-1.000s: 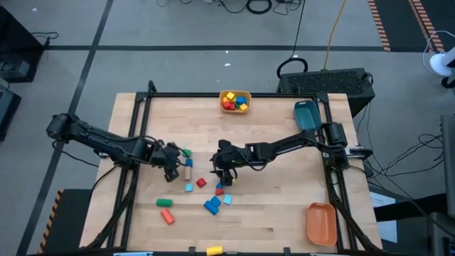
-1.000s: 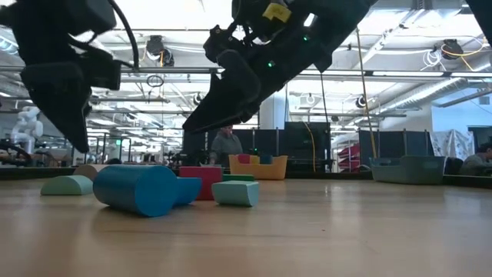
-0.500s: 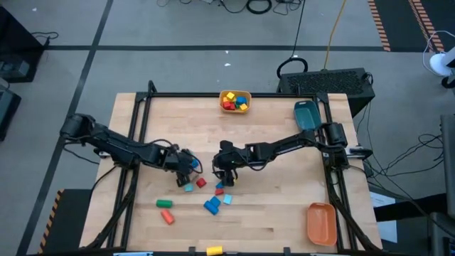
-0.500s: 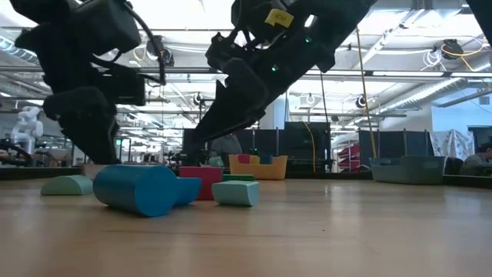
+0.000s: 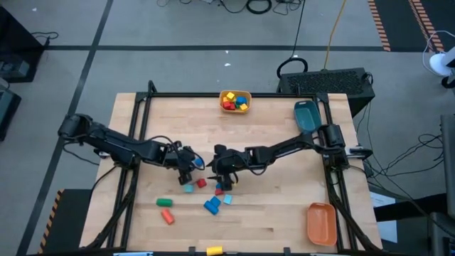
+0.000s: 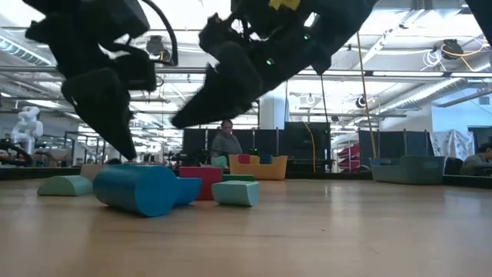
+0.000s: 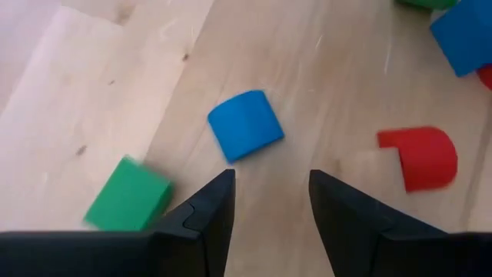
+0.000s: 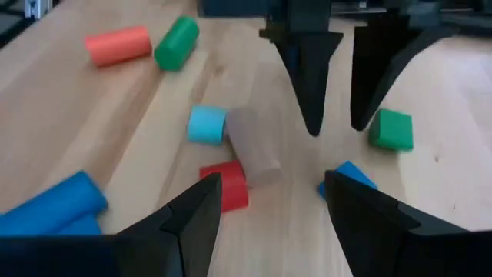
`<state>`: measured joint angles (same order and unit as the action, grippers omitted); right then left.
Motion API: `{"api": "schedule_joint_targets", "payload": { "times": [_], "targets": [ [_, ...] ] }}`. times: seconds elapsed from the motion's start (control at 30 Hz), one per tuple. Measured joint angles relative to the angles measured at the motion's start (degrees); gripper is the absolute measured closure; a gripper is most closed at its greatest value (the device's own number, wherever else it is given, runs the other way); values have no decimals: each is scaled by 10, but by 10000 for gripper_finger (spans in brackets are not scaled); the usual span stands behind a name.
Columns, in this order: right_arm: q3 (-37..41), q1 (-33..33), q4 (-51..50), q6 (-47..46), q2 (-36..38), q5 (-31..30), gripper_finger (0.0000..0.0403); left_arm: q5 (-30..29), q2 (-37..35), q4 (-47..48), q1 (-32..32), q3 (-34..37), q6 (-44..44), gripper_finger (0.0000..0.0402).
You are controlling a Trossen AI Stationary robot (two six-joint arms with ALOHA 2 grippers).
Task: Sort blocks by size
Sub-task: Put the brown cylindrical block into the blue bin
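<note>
Wooden blocks [image 5: 206, 195] scattered mid-worktop, both pincers empty

Left pincer [image 7: 269, 196] sits spread right over a blue block [image 7: 244, 125], probably lining up a grab; right pincer [image 8: 265, 208], spread too, faces it at frame centre, likely picking its own block.

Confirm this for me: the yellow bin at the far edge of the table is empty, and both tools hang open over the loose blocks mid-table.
One thing is wrong: the yellow bin is not empty. The high view shows red, yellow and blue blocks inside it. The rest stands: the left tool and right tool hang open over the loose blocks mid-table.
</note>
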<state>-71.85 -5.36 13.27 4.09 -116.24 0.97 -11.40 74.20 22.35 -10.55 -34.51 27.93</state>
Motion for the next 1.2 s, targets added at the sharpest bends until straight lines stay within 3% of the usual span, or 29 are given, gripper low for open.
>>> {"api": "schedule_joint_targets", "payload": {
  "times": [0.27, 0.43, 0.97, 1.2],
  "targets": [
    [-38, 3, 33, 13, -51, 8, 182, 48, -76, 127, -25, -8, 35, 233],
    [-72, 9, 33, 13, -83, 8, 182, 61, -75, 152, -53, -8, 61, 233],
    [-111, 21, 47, 6, -144, 63, 181, 68, 59, 39, -71, -8, 12, 233],
    [-111, 21, 23, 9, -146, 70, 181, 32, 75, -3, -56, -8, 11, 233]
  ]
}}
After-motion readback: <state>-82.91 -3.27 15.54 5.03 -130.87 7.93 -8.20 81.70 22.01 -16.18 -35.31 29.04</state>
